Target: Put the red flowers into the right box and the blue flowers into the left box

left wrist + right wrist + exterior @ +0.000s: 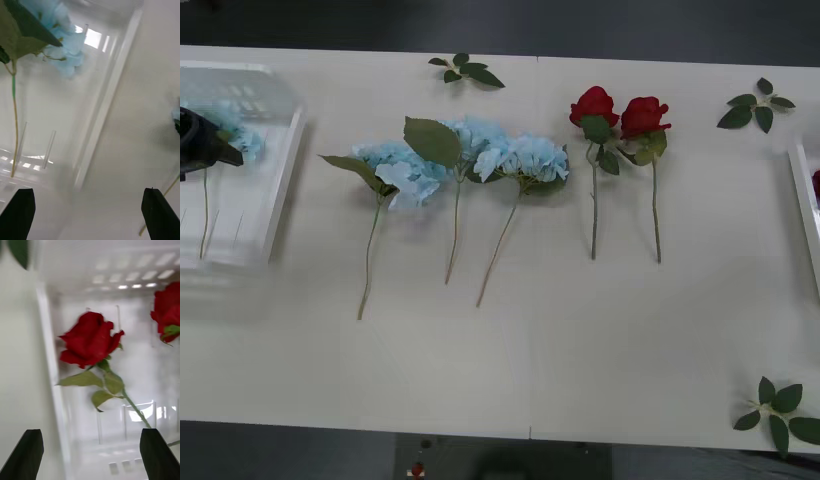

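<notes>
Three blue flowers (465, 155) lie side by side on the table left of centre. Two red flowers (620, 118) lie to their right. One blue flower (65, 45) rests inside the left box (285, 190), and my left gripper (90, 213) hangs open over that box's near rim (108, 97); its black body (200, 140) shows at the table's far left. In the right box (48, 352) lies a red rose (90, 339), with a second rose (168, 317) beside it. My right gripper (90, 453) hovers open just above them, holding nothing.
Loose green leaf sprigs lie at the back centre (467, 70), the back right (755, 105) and the front right corner (780, 410). The right box's white rim (802, 195) runs along the table's right edge. The middle of the table's front edge is bare.
</notes>
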Controlling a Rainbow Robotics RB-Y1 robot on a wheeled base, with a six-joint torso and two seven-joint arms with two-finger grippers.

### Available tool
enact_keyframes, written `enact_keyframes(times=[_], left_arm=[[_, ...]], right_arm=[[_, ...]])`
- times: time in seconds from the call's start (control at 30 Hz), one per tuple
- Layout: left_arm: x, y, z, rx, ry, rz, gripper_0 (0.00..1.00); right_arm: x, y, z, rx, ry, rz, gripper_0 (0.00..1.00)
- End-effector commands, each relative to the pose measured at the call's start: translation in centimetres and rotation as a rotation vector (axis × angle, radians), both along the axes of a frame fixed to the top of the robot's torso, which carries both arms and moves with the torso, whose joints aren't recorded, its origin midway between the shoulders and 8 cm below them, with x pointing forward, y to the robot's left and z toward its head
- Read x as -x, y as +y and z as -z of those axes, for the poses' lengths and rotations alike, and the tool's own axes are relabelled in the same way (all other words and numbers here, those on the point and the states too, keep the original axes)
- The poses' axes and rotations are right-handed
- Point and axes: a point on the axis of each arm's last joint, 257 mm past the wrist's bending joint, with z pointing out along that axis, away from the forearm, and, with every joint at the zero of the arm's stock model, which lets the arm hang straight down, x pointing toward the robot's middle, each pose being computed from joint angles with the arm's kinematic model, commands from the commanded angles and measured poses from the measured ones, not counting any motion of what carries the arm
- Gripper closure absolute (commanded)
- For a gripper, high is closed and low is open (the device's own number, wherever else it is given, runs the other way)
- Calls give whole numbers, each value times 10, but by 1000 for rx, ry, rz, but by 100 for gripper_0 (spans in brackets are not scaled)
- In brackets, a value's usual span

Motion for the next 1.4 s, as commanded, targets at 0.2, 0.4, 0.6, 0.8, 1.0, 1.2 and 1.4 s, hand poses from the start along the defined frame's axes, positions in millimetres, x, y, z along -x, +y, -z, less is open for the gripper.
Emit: enact_keyframes(times=[0.2, 0.4, 0.6, 0.8, 1.0, 1.2, 1.4], left_arm=[[26, -92, -14, -59, 4, 279, 18], [19, -133, 3, -135, -23, 406, 18], [12, -155, 20, -237, -25, 471, 18], [10, -174, 34, -233, -46, 511, 18], [0, -195, 49, -223, -65, 513, 18], [-17, -208, 65, -192, -86, 478, 18], [-28, -208, 80, -160, -87, 435, 18]], right_arm=[[0, 88, -34, -212, 17, -23, 25], [-24, 141, 6, -302, 24, 25, 25], [-47, 191, 33, -338, 3, 68, 25], [-64, 238, 56, -345, -21, 106, 25], [-78, 273, 79, -340, -50, 152, 25], [-88, 293, 96, -297, -82, 168, 25], [-95, 303, 107, -236, -114, 157, 25]])
